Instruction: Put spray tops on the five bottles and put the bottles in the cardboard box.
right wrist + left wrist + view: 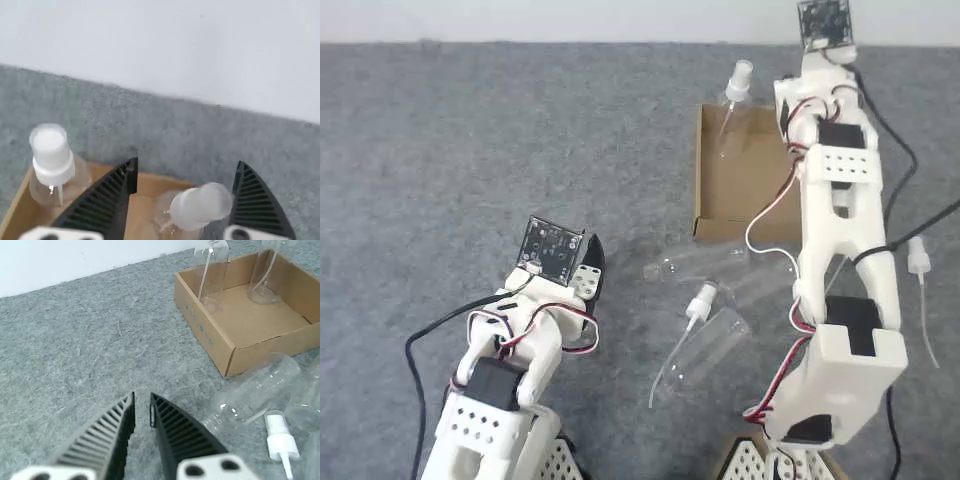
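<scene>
White wall (160, 40) backs the grey bench (470, 130), and from my seat at the controls I judge the job a bit under half done. The cardboard box (740, 195) sits at about 1 o'clock from the middle of the high view. Two bottles stand upright inside it with their tops fitted: the first capped bottle (733, 95) is in the box's 11 o'clock corner. The second capped bottle (200, 206) is beside it, under my right arm. The right pincer (187, 164) hangs wide open astride that second bottle's spray head, gripping nothing; the head sits nearer one jaw, and I cannot tell if it touches. That makes two of five in the box. The other three lie on their sides on the bench at the box's 6 o'clock, all without tops: the upper lying bottle (695, 262) just below the box wall, the middle lying bottle (765, 283) partly under the right arm, and the lower lying bottle (710, 345) nearest the arm bases. One loose spray top (700, 300) rests among them, its tube trailing toward 7 o'clock, and a second loose spray top (918, 258) lies at 3 o'clock, beyond the right arm. I can find no third. My left pincer (142, 396) waits at 8 o'clock, jaws drawn almost together with a thin slit between, holding nothing. By my reckoning, three fittings and three placements remain.
</scene>
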`<state>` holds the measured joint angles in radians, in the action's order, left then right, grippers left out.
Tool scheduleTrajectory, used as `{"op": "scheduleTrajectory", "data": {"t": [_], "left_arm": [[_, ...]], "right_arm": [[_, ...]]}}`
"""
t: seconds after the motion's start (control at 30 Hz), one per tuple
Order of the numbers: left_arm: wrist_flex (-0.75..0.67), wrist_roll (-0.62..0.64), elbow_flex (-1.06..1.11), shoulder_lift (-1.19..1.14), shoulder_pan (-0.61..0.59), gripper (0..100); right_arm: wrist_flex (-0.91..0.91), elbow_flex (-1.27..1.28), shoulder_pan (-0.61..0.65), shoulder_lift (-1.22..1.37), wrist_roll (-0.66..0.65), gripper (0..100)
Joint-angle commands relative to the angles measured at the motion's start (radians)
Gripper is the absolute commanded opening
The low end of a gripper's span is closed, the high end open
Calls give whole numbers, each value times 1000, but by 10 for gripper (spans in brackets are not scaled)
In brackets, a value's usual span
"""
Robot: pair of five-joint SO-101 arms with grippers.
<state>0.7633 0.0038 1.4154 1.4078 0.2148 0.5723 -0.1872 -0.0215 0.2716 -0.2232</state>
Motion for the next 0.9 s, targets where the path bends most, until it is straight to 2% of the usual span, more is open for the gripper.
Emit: {"op": "scheduleTrajectory", "data": {"t": [0.0,0.43,0.67,0.87], "left_arm": [[-28,-6,-12,-5,-2,40],[-28,-6,-12,-5,-2,40],[-26,-6,-12,-5,-2,40],[-26,-6,-12,-5,-2,40]], "right_arm": [[79,-149,5,-87,-3,244],[358,-430,4,-87,-9,243],[745,-554,-30,-160,-8,242],[1043,-554,-131,-257,-11,242]]}}
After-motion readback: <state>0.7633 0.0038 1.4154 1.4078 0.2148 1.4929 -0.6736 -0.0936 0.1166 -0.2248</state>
